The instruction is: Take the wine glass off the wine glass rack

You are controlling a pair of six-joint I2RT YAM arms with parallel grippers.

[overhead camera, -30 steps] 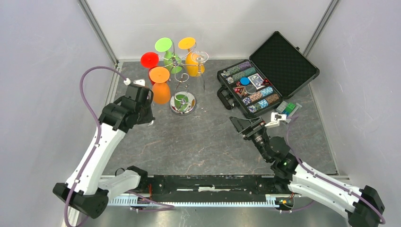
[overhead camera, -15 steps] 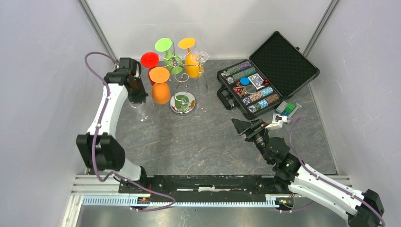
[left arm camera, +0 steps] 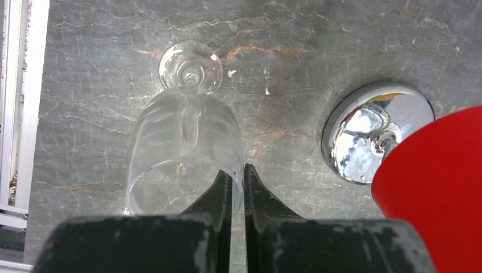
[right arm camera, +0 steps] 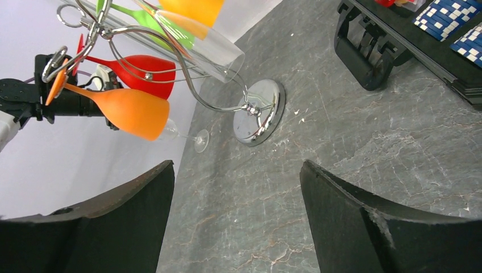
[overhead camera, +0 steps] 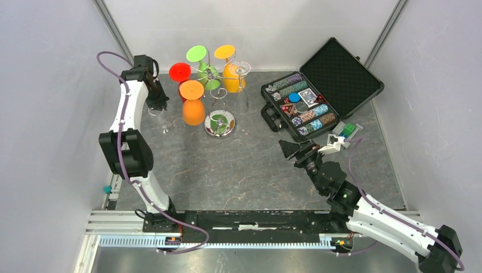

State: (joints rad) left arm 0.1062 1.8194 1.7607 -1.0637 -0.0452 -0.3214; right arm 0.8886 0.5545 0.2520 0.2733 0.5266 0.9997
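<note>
White arms (overhead camera: 129,108), purple cables (overhead camera: 101,55), black left pincer (left arm camera: 237,173).

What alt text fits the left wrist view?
Seen from above, a clear wine glass stands on a grey stone table, its rim pinched by the left gripper. To its right are the shiny round rack base and a red glass.

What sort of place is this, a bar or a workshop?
Probably a robot test booth: two arms bolted to a table, plain white walls, and props like a glass rack and poker chip case.
</note>
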